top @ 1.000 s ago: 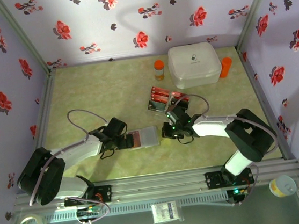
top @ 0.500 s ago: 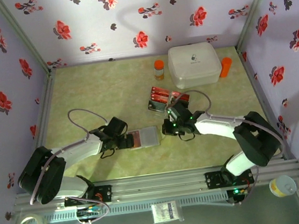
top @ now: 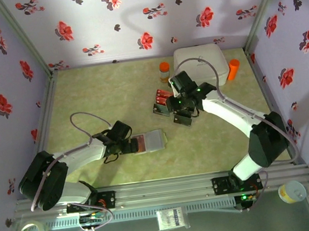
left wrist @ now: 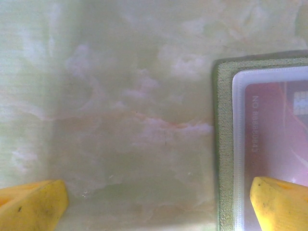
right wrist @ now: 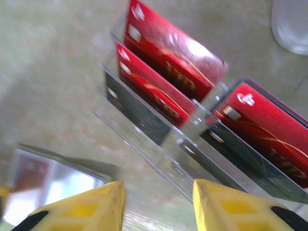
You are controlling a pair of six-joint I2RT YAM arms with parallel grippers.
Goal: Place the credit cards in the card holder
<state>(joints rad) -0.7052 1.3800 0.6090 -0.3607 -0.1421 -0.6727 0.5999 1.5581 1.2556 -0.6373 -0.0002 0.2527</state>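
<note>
The credit cards point(top: 164, 98), red point(right wrist: 169, 72) and black point(right wrist: 139, 111), stand upright in a clear slotted rack point(right wrist: 159, 154) at mid table. My right gripper point(top: 181, 117) point(right wrist: 156, 208) hovers just in front of the rack, open with nothing between its fingers. The olive-green card holder point(top: 152, 141) lies open and flat, and a red card point(left wrist: 276, 125) shows inside its translucent sleeve. My left gripper point(top: 131, 146) point(left wrist: 154, 207) is open wide and low at the holder's left end. One of its fingertips point(left wrist: 281, 204) is over the sleeve, the other over bare table.
A large white rounded box point(top: 208, 59) sits at the back, partly behind my right arm. Orange-capped bottles stand to its left point(top: 164, 70) and right point(top: 233, 68). Floral walls close in the table on three sides.
My right gripper has left the card holder's right edge, swung back up to the card rack and opened. The left arm and the holder have stayed put.
</note>
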